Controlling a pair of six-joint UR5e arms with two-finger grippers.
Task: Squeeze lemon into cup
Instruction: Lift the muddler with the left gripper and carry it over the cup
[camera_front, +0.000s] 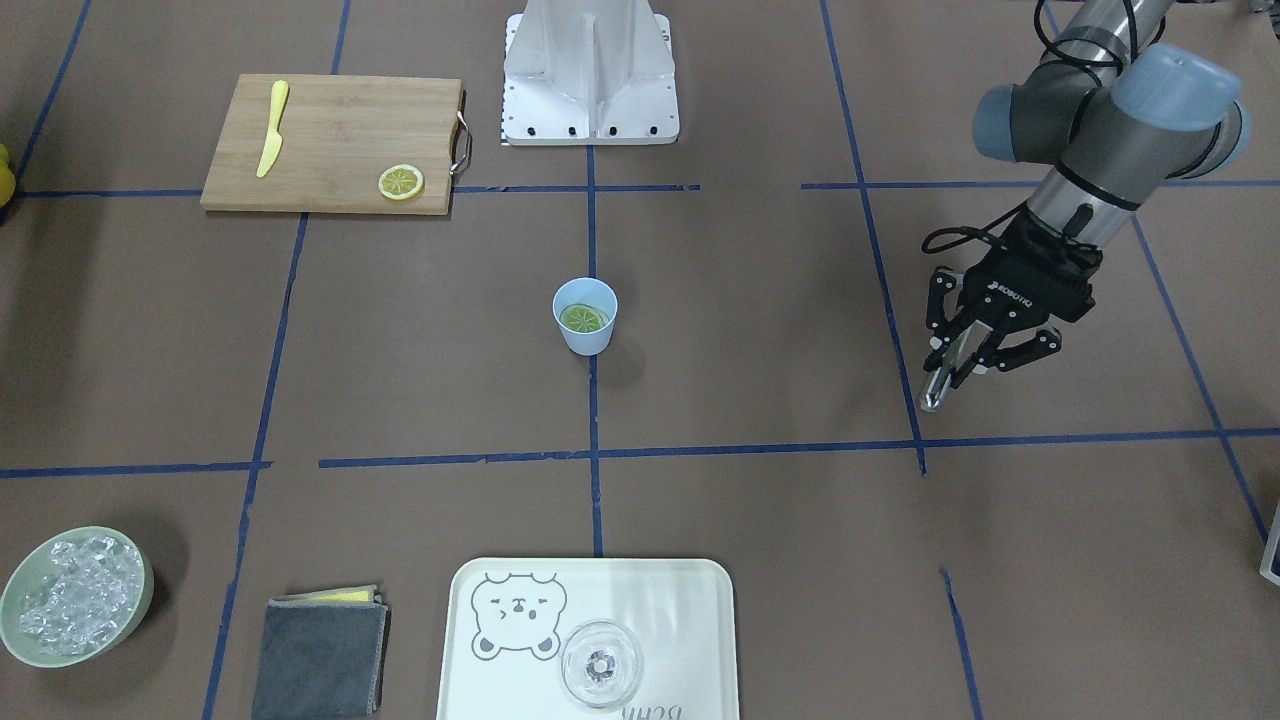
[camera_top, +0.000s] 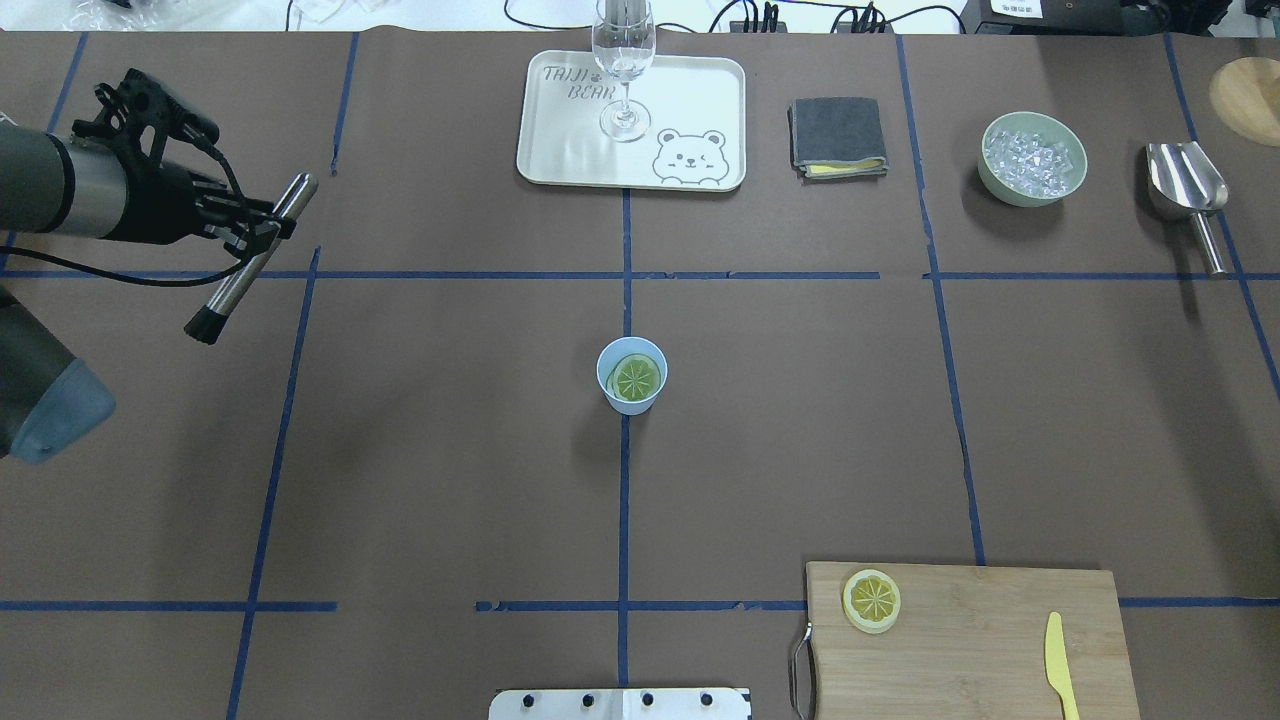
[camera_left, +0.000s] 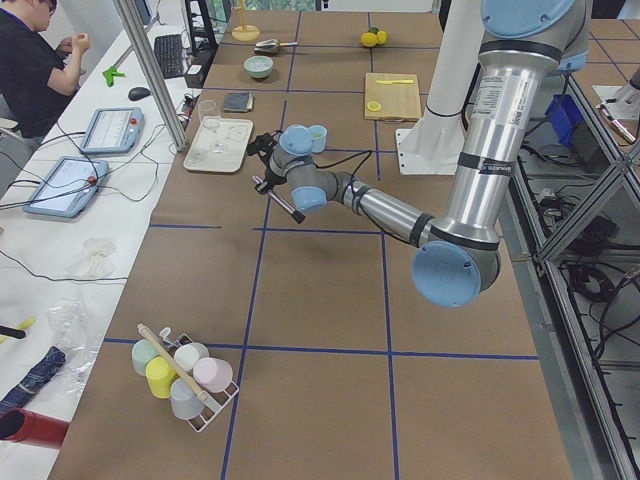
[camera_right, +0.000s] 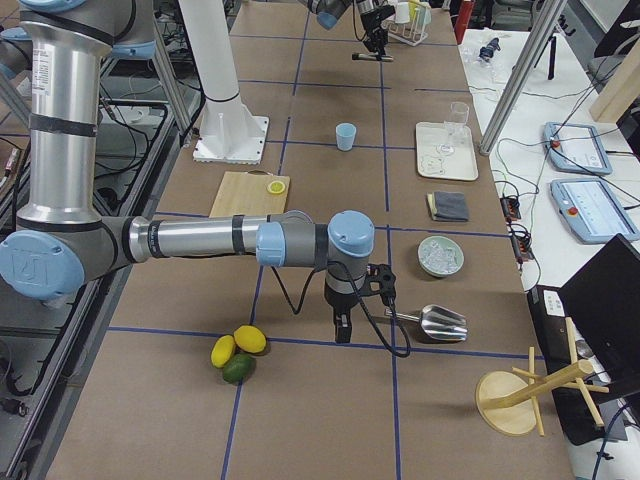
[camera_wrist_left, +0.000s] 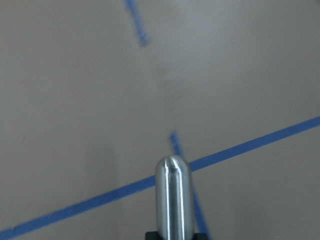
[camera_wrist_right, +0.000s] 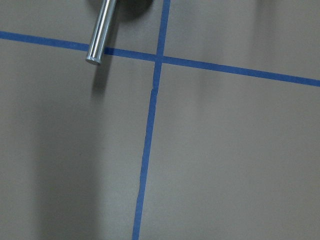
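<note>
**Lemon slice seen inside the cup, metal rod gripped well to its side**

The light-blue cup (camera_top: 632, 377) is seen upright at the middle of the table (camera_front: 760, 330). The lemon slice (camera_top: 637, 377) is found inside it, its segmented face turned upward.

Well off to the robot's left of the cup, the left pincer (camera_front: 965, 362) is pressed together on a metal rod with a black tip (camera_top: 245, 262), which is held tilted. The stretch of table between that pincer and the cup is crossed by blue tape lines.

On the robot's side of the cup and to its right, a wooden cutting board (camera_front: 330, 145) is laid. A second lemon slice (camera_front: 401, 182) and a yellow plastic knife (camera_front: 272, 128) are carried on it, well apart from each other.

On the operators' side of the cup, a pale tray printed with a bear (camera_front: 690, 620) is placed, and a stemmed glass (camera_front: 600, 663) stands on it. Further toward the robot's right, a folded grey cloth (camera_front: 320, 655), a pale green bowl of ice (camera_front: 149, 590) and a steel scoop (camera_top: 1187, 185) are lined up.

The right pincer (camera_right: 343, 328) is seen only from the side, far beyond the cup's right, near the scoop. Whether it is spread or pressed together cannot be told.
</note>
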